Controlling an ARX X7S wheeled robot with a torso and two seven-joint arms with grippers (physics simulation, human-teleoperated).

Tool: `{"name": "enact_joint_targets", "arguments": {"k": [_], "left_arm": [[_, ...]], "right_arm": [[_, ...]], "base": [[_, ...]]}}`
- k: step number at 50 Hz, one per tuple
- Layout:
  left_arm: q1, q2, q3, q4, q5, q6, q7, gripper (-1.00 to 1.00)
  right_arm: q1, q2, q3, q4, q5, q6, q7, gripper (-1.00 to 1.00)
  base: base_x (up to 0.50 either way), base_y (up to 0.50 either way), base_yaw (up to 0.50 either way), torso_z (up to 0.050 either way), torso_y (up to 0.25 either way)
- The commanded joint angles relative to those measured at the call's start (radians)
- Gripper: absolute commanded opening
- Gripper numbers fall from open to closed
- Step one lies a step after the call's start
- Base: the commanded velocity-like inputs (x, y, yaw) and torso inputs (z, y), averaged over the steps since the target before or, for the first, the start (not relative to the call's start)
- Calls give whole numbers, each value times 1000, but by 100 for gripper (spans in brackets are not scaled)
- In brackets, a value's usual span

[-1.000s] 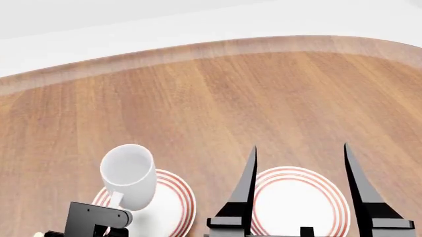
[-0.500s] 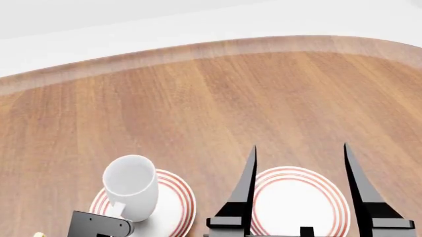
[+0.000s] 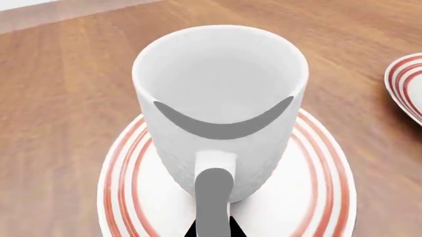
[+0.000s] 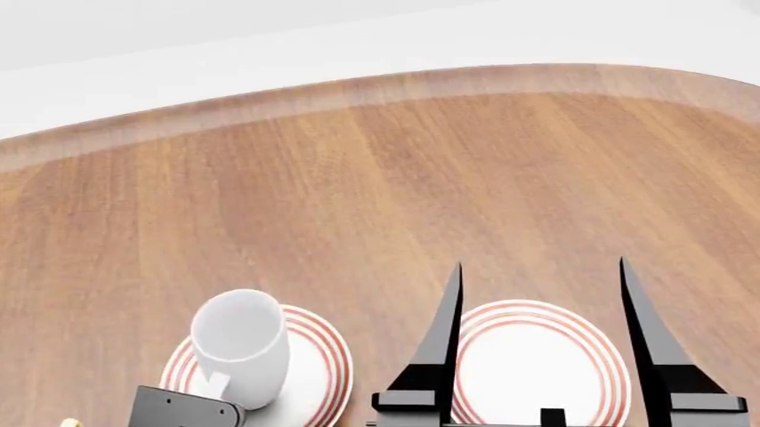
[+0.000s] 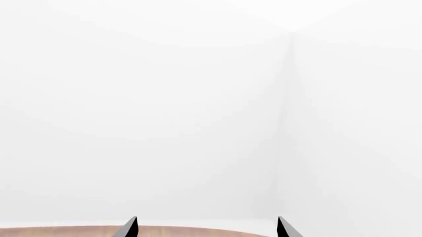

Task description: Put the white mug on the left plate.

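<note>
The tall all-white mug stands upright over the middle of the left plate, a white plate with red rings. Its base is at the plate's surface; I cannot tell whether it touches. My left gripper is shut on the mug's loop handle, with a black fingertip on each side. In the head view the mug and left plate are at the bottom left, with the left gripper just below the mug. My right gripper is open and empty, held above the right plate. In its own view the right gripper faces a white wall.
The right plate, identical to the left one, lies on the wooden table between my right fingers; its edge also shows in the left wrist view. The table's curved far edge runs across the back before a white wall.
My left gripper has lowered the white mug down onto the left plate and drawn it slightly nearer. The right arm has not moved.
</note>
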Motion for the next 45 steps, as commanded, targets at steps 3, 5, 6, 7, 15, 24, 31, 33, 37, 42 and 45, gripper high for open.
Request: {"name": "enact_joint_targets", "arguments": {"k": [3,5,6,7,15,24,31,33,37,42,45], "left_arm": [[2,-2,9,8,-12,-3,-1,-100],[2,-3,10,11,-14,-6,0,-100],[3,-4,11,18,-15,-12,-2,-100],[6,-6,11,30,-17,-21,-4,-100],[2,-6,16,16,-23,-20,-1,-100],[-9,-2,21,-20,-26,-3,3,-100],[-13,-1,26,-34,-29,1,4,100],[-10,-4,27,-22,-31,-9,1,100],[-16,0,29,-47,-30,6,3,100],[-25,3,33,-73,-30,19,7,100],[-24,2,35,-70,-32,17,6,100]], "right_arm": [[1,5,-3,2,4,-3,5,100],[3,5,-3,-1,5,1,6,100],[4,5,-4,-1,6,2,7,100],[3,6,-4,-1,6,1,7,100],[4,9,-4,0,9,0,10,100],[6,10,-9,-1,11,1,15,100],[6,13,-8,-1,14,0,18,100],[8,13,-9,-1,15,1,19,100],[7,15,-9,-1,16,-1,21,100],[8,16,-9,-1,19,-1,23,100],[9,17,-9,0,20,-1,24,100]], "base": [[0,0,0,0,0],[0,0,0,0,0],[0,0,0,0,0],[0,0,0,0,0],[0,0,0,0,1],[0,0,0,0,0],[0,0,0,0,0],[0,0,0,0,0],[0,0,0,0,0],[0,0,0,0,0],[0,0,0,0,0]]}}
